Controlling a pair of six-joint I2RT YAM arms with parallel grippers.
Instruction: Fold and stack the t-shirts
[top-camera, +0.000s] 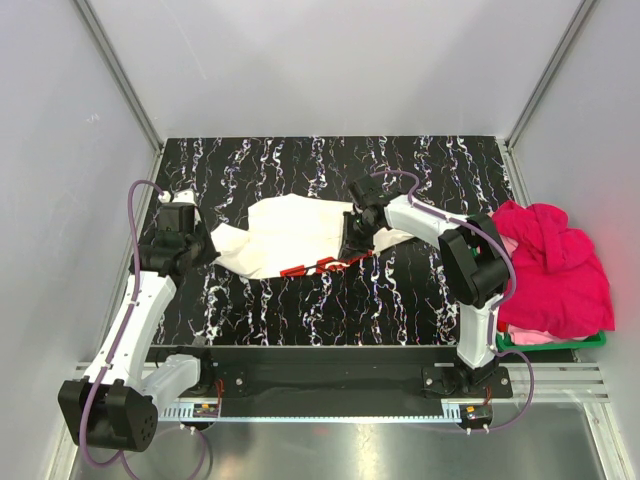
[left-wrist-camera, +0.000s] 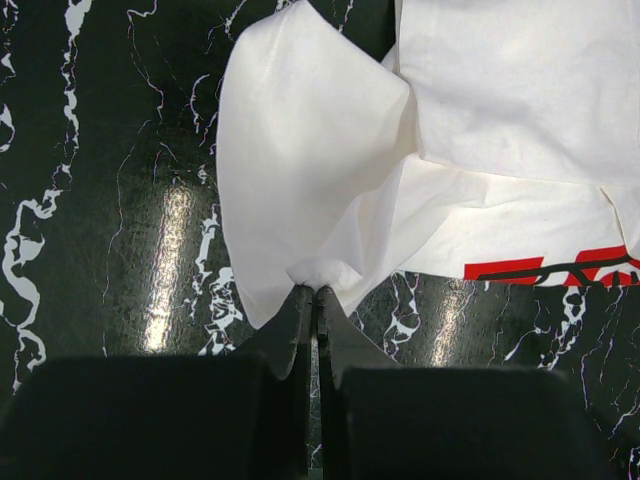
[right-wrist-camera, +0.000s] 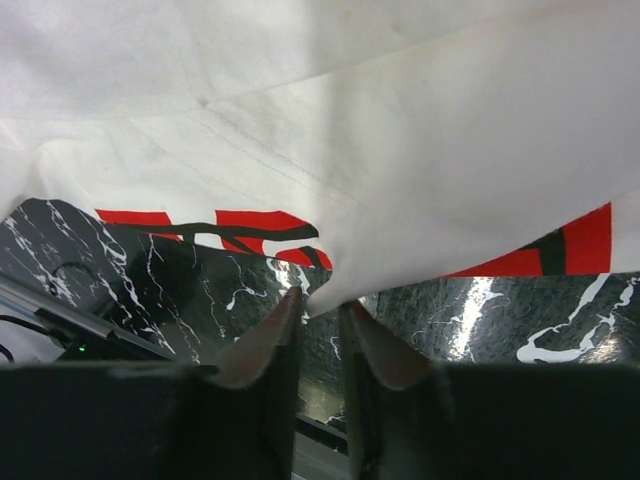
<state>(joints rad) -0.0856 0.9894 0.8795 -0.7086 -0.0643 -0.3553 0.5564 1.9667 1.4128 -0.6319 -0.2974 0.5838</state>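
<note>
On the white t-shirt (top-camera: 285, 235), the red print (top-camera: 318, 267) is mostly hidden by folds.

The black, white-veined table (top-camera: 300, 310) carries a crumpled white t-shirt (top-camera: 290, 235) with red print, near its middle.

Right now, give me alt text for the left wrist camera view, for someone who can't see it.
The left gripper is pinched shut on a fold of a white t-shirt, spread up and right over a black marbled table. A red print shows at its lower right edge.
</note>
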